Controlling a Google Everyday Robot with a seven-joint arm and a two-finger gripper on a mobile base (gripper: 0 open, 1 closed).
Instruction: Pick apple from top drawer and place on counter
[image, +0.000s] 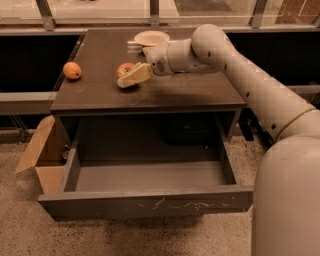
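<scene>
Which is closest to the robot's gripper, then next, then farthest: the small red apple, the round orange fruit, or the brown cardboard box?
The gripper is over the dark brown counter, near its middle.
1. Small red apple: right at the gripper.
2. Round orange fruit: farther along the counter, near its edge.
3. Brown cardboard box: down on the floor.

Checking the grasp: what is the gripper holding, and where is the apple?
Nothing; the gripper is open, and the apple rests on the counter at its fingers.
</scene>
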